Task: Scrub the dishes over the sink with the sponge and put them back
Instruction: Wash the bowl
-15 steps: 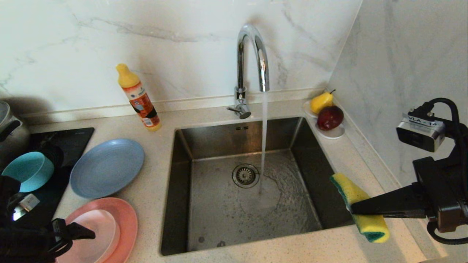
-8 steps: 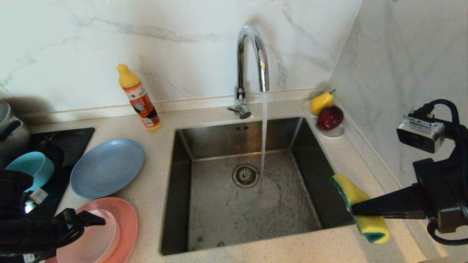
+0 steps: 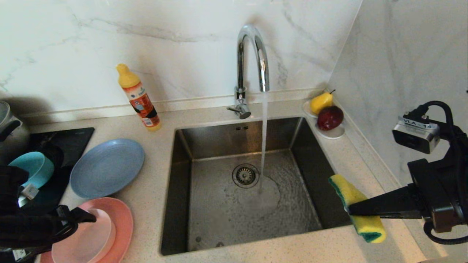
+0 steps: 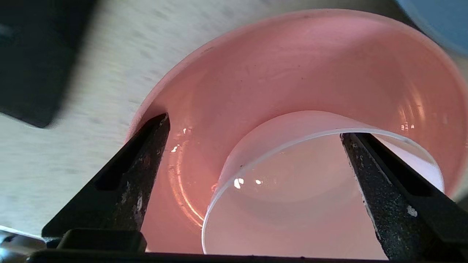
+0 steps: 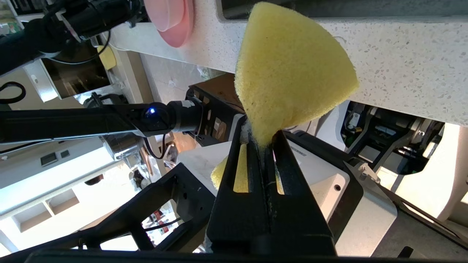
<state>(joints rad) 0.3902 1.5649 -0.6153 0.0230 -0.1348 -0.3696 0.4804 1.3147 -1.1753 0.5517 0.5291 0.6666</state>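
At the counter's near left, a pale pink dish rests inside a salmon-pink plate. My left gripper hangs open right over them. One finger is inside the dish's rim and the other is outside it, above the plate. Behind these lie a blue-grey plate and a teal bowl. My right gripper is shut on the yellow sponge, pinching its waist. It holds the sponge above the near right corner of the sink.
The faucet pours a stream of water beside the drain strainer. A detergent bottle stands behind the plates. A saucer with a pear and an apple sits at the back right. A black cooktop and a pot are at the left. A marble wall closes the right side.
My left gripper has come in over the pink dishes and opened a little wider. The salmon-pink plate and pale dish have shifted slightly toward the near left. The right arm has barely moved.
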